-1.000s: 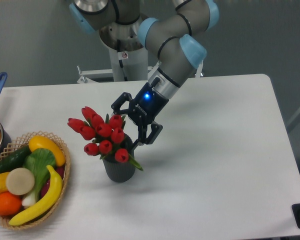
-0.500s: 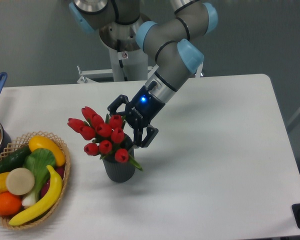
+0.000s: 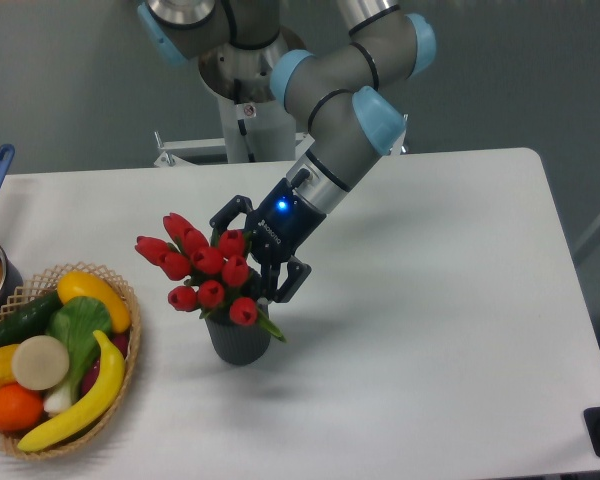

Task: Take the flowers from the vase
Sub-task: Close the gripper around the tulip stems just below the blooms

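We see the tool (image 3: 252,252), fingers spread apart, against the right side of the flowers (image 3: 206,267) standing in the vase (image 3: 239,340).

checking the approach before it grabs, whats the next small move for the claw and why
Probably ease a little further left and down, then close. The open black two-finger claw sits at the right edge of the bunch of red tulip flowers, which stand in the dark grey ribbed vase; its fingers do not look closed on the stems.
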